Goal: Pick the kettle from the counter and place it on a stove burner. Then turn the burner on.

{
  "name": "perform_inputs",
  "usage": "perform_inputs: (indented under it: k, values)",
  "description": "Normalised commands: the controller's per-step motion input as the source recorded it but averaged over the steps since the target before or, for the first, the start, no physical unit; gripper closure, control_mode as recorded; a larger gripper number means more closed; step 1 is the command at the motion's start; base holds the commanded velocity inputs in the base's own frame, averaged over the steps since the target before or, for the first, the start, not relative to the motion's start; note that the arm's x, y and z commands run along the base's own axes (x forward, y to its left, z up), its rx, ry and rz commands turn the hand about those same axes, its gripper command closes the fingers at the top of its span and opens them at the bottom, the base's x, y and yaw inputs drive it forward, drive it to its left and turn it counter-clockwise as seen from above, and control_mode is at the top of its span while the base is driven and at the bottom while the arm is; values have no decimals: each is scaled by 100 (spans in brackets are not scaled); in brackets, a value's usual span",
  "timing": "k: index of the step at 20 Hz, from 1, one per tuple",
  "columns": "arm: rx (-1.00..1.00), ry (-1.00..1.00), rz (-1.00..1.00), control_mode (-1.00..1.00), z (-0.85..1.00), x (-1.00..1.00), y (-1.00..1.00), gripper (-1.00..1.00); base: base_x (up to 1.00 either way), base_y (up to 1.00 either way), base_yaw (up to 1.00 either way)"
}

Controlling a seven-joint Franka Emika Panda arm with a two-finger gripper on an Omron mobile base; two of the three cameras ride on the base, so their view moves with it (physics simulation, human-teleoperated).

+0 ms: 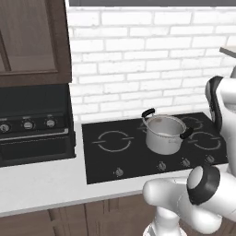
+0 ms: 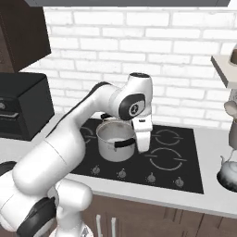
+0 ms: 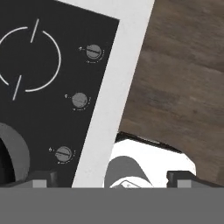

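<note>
We see kettle (image 2: 228,174) far right on table (image 2: 217,199), well apart from jaws spread wide, empty, above stove front edge; steel pot (image 2: 114,139) on stove.

No text, brand, label or number can be read anywhere. The only signs are thin white ring outlines with short dashes (image 3: 29,59) printed on the black glass cooktop (image 1: 138,161), and tiny illegible tick marks beside its small round knobs (image 3: 79,100).
</note>
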Motion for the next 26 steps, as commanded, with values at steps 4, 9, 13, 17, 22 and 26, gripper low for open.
perform_inputs:
  k: [4, 9, 13, 17, 22, 26]
  values:
    - [0, 8, 0, -100, -29, 29, -44, -100, 0, 0, 0]
    - [0, 6, 0, -100, -30, 34, -45, -100, 0, 0, 0]
    - [0, 4, 0, -100, -29, 38, -38, -100, 0, 0, 0]
    - [0, 1, 2, -100, -24, 28, -24, -100, 0, 0, 0]
    - [0, 0, 6, -100, -24, 21, -22, -100, 0, 0, 0]
    - [-4, 6, 14, -100, 0, 26, -56, -100, 0, 0, 0]
